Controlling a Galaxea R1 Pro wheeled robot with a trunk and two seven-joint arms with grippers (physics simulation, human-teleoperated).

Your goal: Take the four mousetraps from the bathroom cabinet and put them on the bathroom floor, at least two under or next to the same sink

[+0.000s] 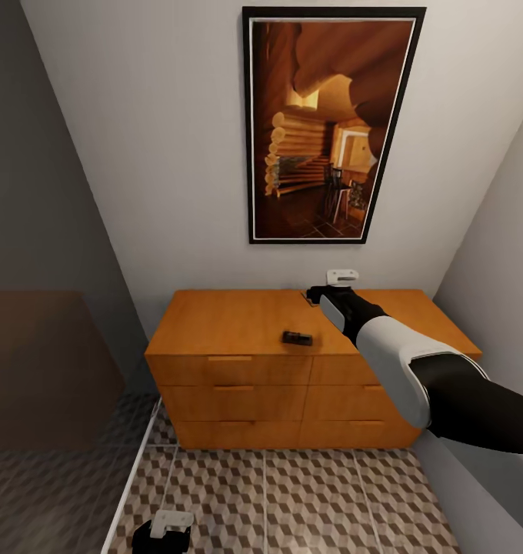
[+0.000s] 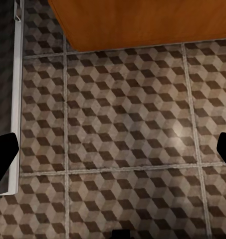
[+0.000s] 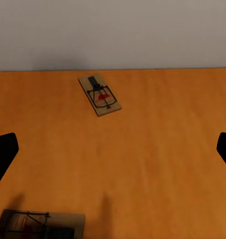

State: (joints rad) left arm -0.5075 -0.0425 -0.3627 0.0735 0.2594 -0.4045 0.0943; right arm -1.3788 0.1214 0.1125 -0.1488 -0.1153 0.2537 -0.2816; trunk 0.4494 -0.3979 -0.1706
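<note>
The right tool (image 1: 323, 293) reaches over the far side of the cabinet (image 1: 238, 319), fingers spread wide and empty, lined up to grasp a mousetrap (image 3: 99, 94) lying flat there. The left tool (image 1: 163, 531) hangs open above the bathroom floor (image 2: 127, 129).

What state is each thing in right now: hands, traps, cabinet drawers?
Right hand: open, above the cabinet top, holding nothing.
Left hand: open, over the bathroom floor.
Near mousetrap: flat on cabinet.
Far mousetrap: flat, by wall.
Cabinet: drawers shut.
</note>
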